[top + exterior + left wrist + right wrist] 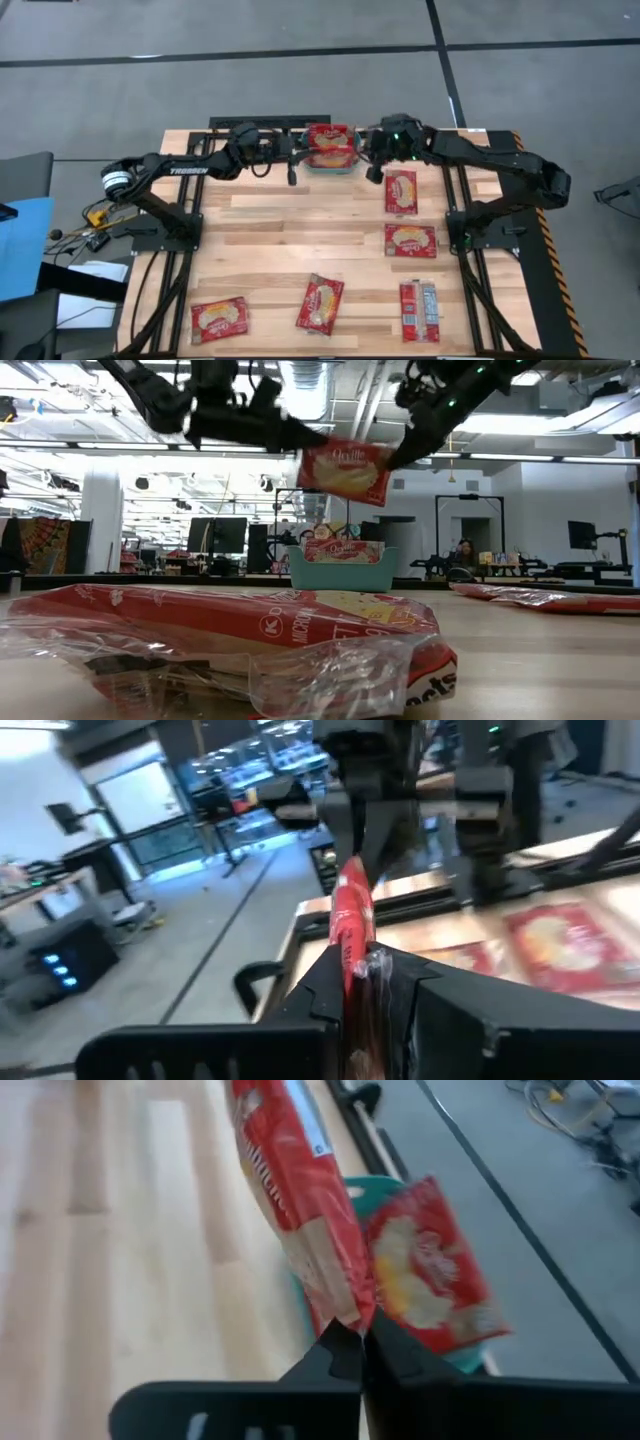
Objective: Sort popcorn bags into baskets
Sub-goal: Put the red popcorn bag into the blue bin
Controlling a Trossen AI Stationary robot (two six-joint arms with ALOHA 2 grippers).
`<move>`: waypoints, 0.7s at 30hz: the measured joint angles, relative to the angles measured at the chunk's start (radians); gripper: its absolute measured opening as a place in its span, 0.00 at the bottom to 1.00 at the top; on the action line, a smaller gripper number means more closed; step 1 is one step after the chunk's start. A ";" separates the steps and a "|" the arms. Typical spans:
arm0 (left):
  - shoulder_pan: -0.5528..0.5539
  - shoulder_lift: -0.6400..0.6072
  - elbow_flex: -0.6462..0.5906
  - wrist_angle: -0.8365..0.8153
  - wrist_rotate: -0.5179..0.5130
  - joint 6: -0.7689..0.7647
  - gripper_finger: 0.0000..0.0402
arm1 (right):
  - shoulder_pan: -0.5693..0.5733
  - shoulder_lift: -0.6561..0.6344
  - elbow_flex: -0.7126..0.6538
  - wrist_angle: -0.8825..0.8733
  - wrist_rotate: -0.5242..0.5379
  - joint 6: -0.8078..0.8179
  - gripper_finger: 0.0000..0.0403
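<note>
One red popcorn bag [345,468] hangs in the air above the teal basket [340,572], held between both grippers. My left gripper [298,152] is shut on its left end and my right gripper [364,150] on its right end. The basket [331,165] stands at the table's far edge, and another bag [430,1270] sits in it, sticking up over the rim. Several more bags lie flat on the table: two right of centre [401,191] [411,240] and three along the near edge [218,318] [320,303] [420,308]. My left gripper [365,970] pinches the bag's left end [350,935] between its two fingers, coming level from the table's left. The bag stands on edge, lifted clear above the basket. My right gripper [360,1335] pinches the opposite end of the same bag [335,1295] between its fingertips, slanting down from the table's right. The bag runs away from the fingers toward the other gripper and touches nothing below.
A bag [230,640] lies close to the low camera at the near edge and blocks much of that view. Bare wood stretches across the table's left half and centre [260,230]. Black frame rails [180,290] run along the table's sides.
</note>
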 joint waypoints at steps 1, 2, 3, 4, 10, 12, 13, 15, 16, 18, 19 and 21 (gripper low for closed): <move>0.009 0.022 0.000 0.020 0.000 0.000 0.03 | -0.019 0.020 0.019 -0.007 -0.009 -0.013 0.02; 0.019 0.051 0.000 0.054 0.004 -0.008 0.04 | -0.036 0.041 0.035 -0.011 -0.023 -0.021 0.02; 0.025 0.086 0.000 0.102 0.008 -0.016 0.04 | -0.053 0.063 0.051 -0.018 -0.032 -0.024 0.02; 0.033 0.120 0.002 0.144 0.007 -0.021 0.03 | -0.070 0.084 0.068 -0.029 -0.034 -0.034 0.01; 0.099 0.266 0.073 0.206 -0.061 -0.053 0.03 | -0.145 0.219 0.153 -0.068 -0.050 -0.068 0.01; 0.127 0.295 0.097 0.169 -0.068 -0.062 0.08 | -0.161 0.258 0.171 -0.065 -0.066 -0.075 0.01; 0.138 0.305 0.106 0.146 -0.066 -0.064 0.10 | -0.168 0.276 0.179 -0.061 -0.073 -0.077 0.01; 0.157 0.324 0.128 0.118 -0.050 -0.065 0.14 | -0.181 0.311 0.190 -0.057 -0.080 -0.079 0.01; 0.164 0.331 0.137 0.115 -0.039 -0.064 0.15 | -0.186 0.326 0.192 -0.054 -0.081 -0.079 0.01; 0.174 0.350 0.155 0.115 -0.027 -0.064 0.16 | -0.192 0.352 0.193 -0.057 -0.083 -0.079 0.01; 0.179 0.362 0.162 0.110 -0.016 -0.065 0.16 | -0.193 0.364 0.194 -0.054 -0.088 -0.079 0.01; 0.184 0.383 0.174 0.095 0.002 -0.065 0.15 | -0.193 0.386 0.194 -0.057 -0.107 -0.078 0.01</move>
